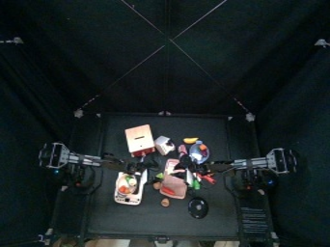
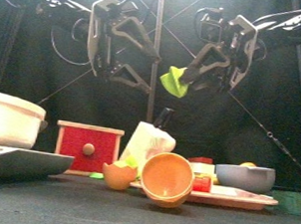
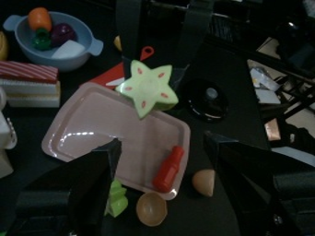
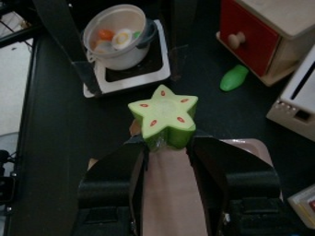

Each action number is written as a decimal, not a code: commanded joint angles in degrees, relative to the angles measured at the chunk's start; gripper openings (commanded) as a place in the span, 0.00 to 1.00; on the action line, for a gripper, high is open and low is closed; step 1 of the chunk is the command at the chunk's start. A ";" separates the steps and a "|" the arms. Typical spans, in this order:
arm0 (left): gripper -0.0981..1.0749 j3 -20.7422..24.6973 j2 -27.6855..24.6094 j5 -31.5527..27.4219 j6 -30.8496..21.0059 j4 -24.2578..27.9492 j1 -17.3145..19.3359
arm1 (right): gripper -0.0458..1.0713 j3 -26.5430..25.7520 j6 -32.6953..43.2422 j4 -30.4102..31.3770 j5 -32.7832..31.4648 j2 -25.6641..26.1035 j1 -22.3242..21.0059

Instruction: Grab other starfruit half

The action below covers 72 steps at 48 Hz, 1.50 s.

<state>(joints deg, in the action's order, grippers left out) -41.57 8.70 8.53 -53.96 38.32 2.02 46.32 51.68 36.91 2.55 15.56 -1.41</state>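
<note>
hovering above the middle of the small black table (image 1: pixel 154 224), two black arms meet in the air; the right gripper (image 4: pixel 163 147) has its jaws clamped on a half starfruit (image 4: pixel 164 116), green with a star-shaped cut face and red-orange seed marks, raised well clear of the table; in the front view the same fruit hangs between the two arms, up near the right arm's jaws; the left gripper (image 3: pixel 157 166) has its jaws spread fully wide and grasps nothing, and from its own camera the starfruit shows just beyond the gap between them, apart from both; below the fruit lies a pink tray (image 3: pixel 99 120) with a red-orange carrot-like piece (image 3: pixel 170 168) at its edge; near the tray are a brown egg (image 3: pixel 204 182), a small orange bowl (image 2: pixel 166 178) and a green piece (image 3: pixel 117 197); a grey bowl of mixed toy fruit (image 3: pixel 52 39) sits further off beside a red wooden box with a knob (image 2: pixel 88 146); toward the left arm's side, a white pot (image 4: pixel 120 35) stands on a square base; whether a second starfruit half lies anywhere on the table cannot be told.
</note>
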 commanded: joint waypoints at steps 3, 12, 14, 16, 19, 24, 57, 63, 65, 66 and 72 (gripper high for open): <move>0.95 -1.14 0.26 0.35 0.09 0.18 -0.44 | 0.58 -0.09 0.18 -0.26 -1.76 1.93 1.05; 0.95 -2.72 -2.29 0.35 0.00 0.53 -1.67 | 0.58 0.53 0.26 -0.62 -4.13 2.29 1.85; 0.95 -2.72 -3.08 0.35 0.00 0.44 -2.11 | 0.58 0.70 0.26 -0.88 -4.48 2.20 1.85; 0.95 -2.46 -3.96 0.35 -0.09 0.35 -2.55 | 0.58 0.79 0.26 -1.14 -4.75 2.20 1.85; 0.95 -2.02 -4.92 0.35 -0.44 -0.18 -3.16 | 0.58 0.97 0.26 -1.41 -5.01 2.20 1.85; 0.95 -1.23 -6.50 0.35 -0.44 -2.37 -3.69 | 0.58 0.97 0.26 -1.49 -5.36 2.20 1.85; 0.95 2.64 -12.30 -5.54 -0.09 -20.48 -3.52 | 0.58 0.88 0.18 -1.41 -6.42 2.20 1.85; 0.95 4.22 -13.36 -8.26 0.00 -20.30 -3.34 | 0.58 1.05 0.18 -1.32 -6.42 2.20 1.76; 0.95 4.57 -13.54 -9.05 0.00 -20.21 -3.25 | 0.58 1.05 0.18 -1.32 -6.42 2.20 1.76; 0.95 4.66 -13.54 -9.58 0.00 -20.21 -3.34 | 0.58 1.05 0.18 -1.32 -6.50 2.20 1.85; 0.95 5.36 -13.62 -12.66 0.00 -19.95 -3.25 | 0.58 1.05 0.18 -1.23 -6.42 2.20 1.76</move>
<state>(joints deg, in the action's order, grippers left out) -37.88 -5.45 -2.64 -54.05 18.02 -1.41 47.81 51.86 35.60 -4.13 16.35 0.44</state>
